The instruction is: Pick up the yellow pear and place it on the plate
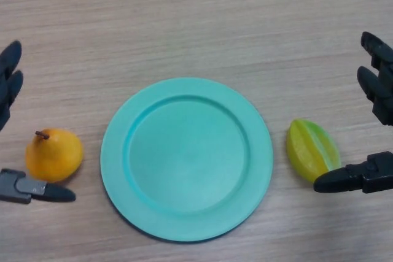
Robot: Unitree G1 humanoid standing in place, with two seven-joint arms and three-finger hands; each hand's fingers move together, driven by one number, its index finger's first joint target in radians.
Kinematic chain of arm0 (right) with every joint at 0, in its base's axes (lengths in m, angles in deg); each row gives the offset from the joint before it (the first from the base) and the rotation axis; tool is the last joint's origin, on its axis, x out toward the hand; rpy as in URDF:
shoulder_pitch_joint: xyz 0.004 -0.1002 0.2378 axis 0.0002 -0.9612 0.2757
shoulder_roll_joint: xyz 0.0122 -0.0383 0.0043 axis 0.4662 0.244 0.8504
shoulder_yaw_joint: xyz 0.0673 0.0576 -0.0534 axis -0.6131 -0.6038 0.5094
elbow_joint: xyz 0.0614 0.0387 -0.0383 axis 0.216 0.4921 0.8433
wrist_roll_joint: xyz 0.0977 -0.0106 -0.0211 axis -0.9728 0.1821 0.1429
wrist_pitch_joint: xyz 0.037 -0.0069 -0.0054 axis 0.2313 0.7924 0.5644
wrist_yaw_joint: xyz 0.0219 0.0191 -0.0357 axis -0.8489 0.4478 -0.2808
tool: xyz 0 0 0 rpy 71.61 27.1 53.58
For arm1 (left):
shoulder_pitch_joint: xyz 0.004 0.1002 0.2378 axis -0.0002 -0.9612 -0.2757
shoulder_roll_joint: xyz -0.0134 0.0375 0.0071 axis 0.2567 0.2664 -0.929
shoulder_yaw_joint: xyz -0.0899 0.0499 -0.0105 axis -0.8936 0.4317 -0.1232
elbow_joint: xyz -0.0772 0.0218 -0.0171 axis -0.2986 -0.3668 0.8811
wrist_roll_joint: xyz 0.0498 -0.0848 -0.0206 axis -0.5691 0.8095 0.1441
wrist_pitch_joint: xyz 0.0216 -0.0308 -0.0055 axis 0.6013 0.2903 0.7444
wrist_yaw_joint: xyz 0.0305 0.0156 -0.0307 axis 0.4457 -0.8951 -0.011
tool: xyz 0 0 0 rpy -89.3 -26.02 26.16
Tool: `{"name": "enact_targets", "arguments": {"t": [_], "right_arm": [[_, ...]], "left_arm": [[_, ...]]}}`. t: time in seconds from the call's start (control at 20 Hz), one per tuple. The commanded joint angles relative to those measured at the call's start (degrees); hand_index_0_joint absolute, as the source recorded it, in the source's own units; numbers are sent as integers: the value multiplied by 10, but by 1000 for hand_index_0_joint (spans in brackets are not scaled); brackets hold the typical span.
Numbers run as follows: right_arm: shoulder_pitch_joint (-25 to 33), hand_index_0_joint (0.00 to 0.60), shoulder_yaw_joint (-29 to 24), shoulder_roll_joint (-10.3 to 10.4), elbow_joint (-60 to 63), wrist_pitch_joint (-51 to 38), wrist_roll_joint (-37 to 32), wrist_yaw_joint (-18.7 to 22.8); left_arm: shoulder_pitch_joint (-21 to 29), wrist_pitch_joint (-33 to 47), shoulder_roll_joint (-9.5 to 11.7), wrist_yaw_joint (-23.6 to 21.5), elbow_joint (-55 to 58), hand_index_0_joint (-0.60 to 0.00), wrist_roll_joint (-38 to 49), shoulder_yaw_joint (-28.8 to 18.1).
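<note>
A yellow-orange pear (54,154) with a brown stem lies on the wooden table, just left of the teal plate (123,170). The plate holds nothing. My left hand (9,84) is at the left edge, open around the pear: its fingers are above and behind it, its thumb (37,189) in front of and below it, not touching. My right hand (376,84) is at the right edge, open, with its thumb (350,179) close to a star fruit.
A yellow-green star fruit (311,150) lies right of the plate, just left of the right hand. The wooden table stretches bare behind the plate.
</note>
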Motion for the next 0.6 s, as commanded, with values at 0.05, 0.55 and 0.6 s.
{"name": "enact_targets", "arguments": {"t": [0.05,0.55,0.6], "right_arm": [[17,0,-23,-16,-31,-62,-6,6],[-2,0,-26,-10,-50,-54,-4,-8],[-3,0,-27,-10,-51,-55,-4,-8]], "left_arm": [[18,100,45,-16,-2,0,-1,-42],[57,154,55,-101,-159,0,-19,22],[62,152,53,-104,-172,0,-15,31]]}}
